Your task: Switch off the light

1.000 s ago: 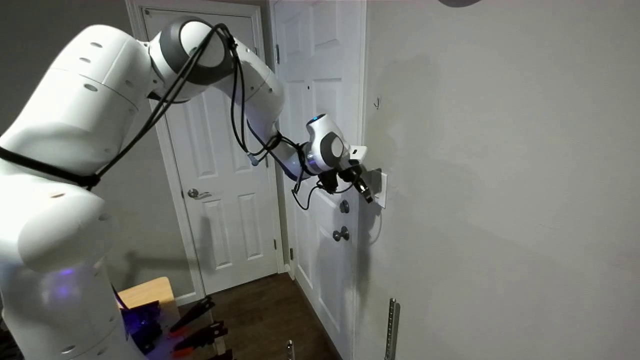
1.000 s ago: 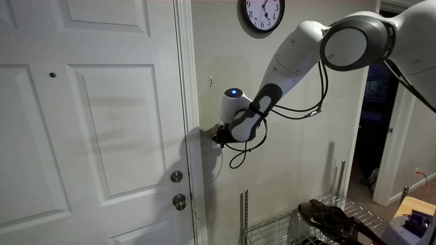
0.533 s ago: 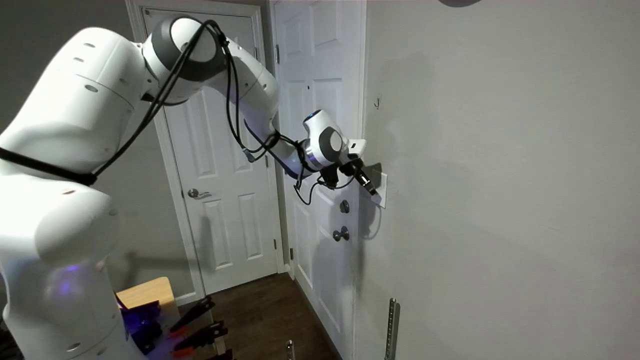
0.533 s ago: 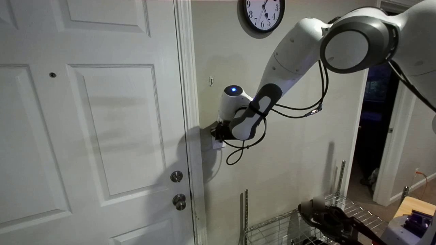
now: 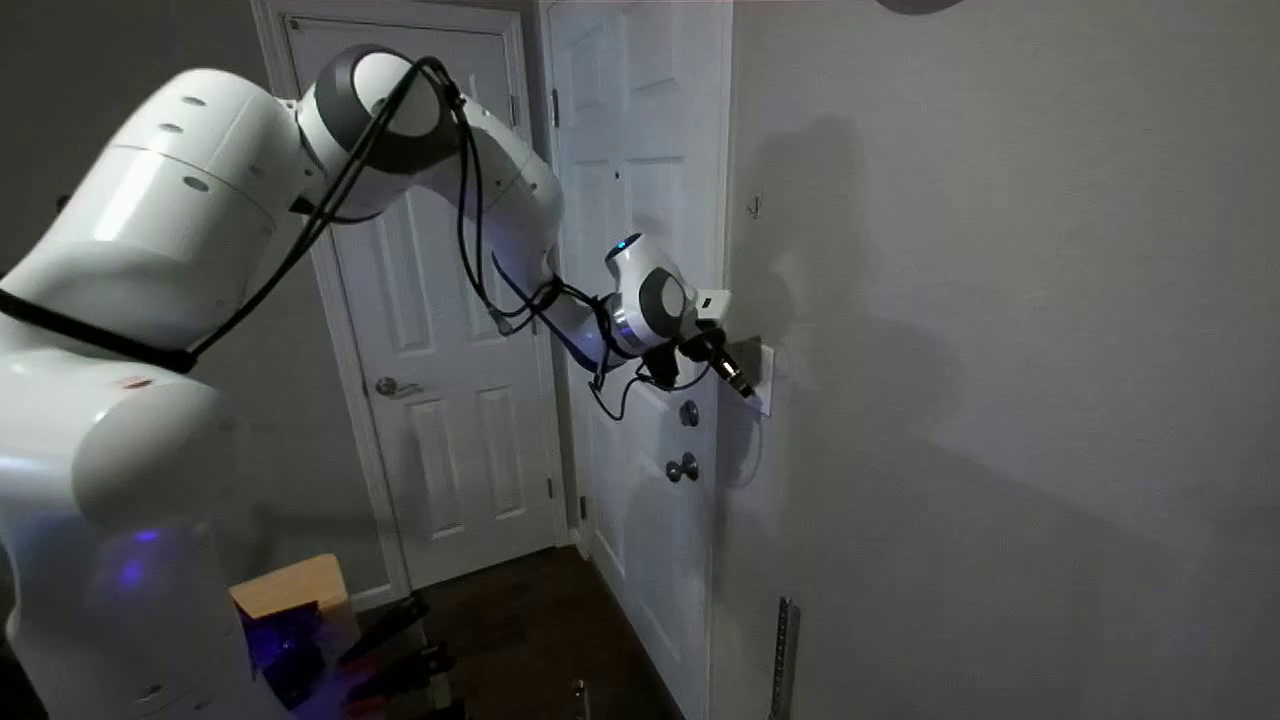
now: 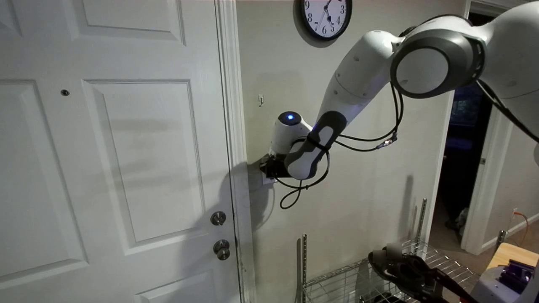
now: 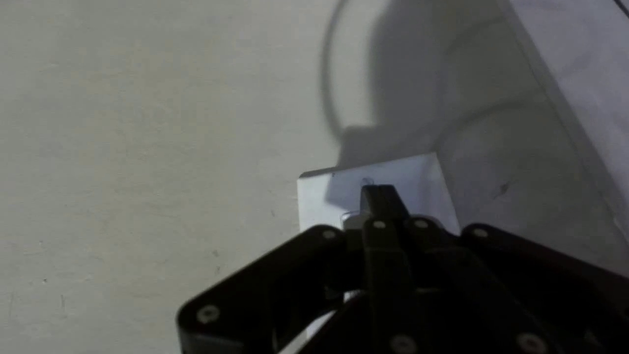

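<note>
A white switch plate is on the wall beside the door frame. It also shows in the wrist view, and its lower edge shows in an exterior view. My gripper is shut and empty, with its fingertips together in front of the plate. In the wrist view the dark fingers cover the middle of the plate. Only an edge of the switch opening shows there. The switch itself is hidden. I cannot tell whether the tips touch it.
A white door with a round knob and a deadbolt is beside the plate. A small hook is above the plate. A wall clock hangs higher up. A wire shelf stands below.
My gripper first rose along the plate, then came back down a little. The room has become darker in an exterior view, with broader shadows on the wall. The gripper stays shut.
</note>
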`<state>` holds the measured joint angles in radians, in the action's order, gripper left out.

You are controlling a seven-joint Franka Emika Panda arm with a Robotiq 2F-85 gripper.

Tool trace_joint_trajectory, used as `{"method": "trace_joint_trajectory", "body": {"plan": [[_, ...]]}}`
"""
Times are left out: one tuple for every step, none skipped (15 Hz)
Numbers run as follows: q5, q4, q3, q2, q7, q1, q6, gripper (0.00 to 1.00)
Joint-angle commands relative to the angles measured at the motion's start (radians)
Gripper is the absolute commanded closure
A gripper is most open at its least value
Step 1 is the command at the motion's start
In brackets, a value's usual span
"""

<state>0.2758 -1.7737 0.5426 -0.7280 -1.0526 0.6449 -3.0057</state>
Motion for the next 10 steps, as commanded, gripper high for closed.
{"method": "trace_joint_trajectory", "body": {"plan": [[-0.030, 0.026, 0.121, -0.075, -0.058, 0.083, -0.060, 1.00], [-0.036, 0.025, 0.147, -0.088, -0.072, 0.106, -0.062, 0.99], [-0.046, 0.025, 0.168, -0.102, -0.082, 0.125, -0.061, 0.99], [-0.058, 0.024, 0.184, -0.114, -0.087, 0.142, -0.056, 0.99], [-0.073, 0.022, 0.191, -0.120, -0.083, 0.152, -0.047, 0.99], [-0.089, 0.020, 0.192, -0.123, -0.070, 0.157, -0.042, 1.00], [-0.102, 0.014, 0.167, -0.107, -0.040, 0.145, -0.017, 0.99], [-0.113, 0.008, 0.155, -0.096, -0.029, 0.140, -0.009, 0.99], [-0.114, -0.013, 0.135, -0.068, -0.007, 0.131, -0.007, 1.00], [-0.116, -0.024, 0.127, -0.055, 0.002, 0.128, -0.011, 0.99]]}}
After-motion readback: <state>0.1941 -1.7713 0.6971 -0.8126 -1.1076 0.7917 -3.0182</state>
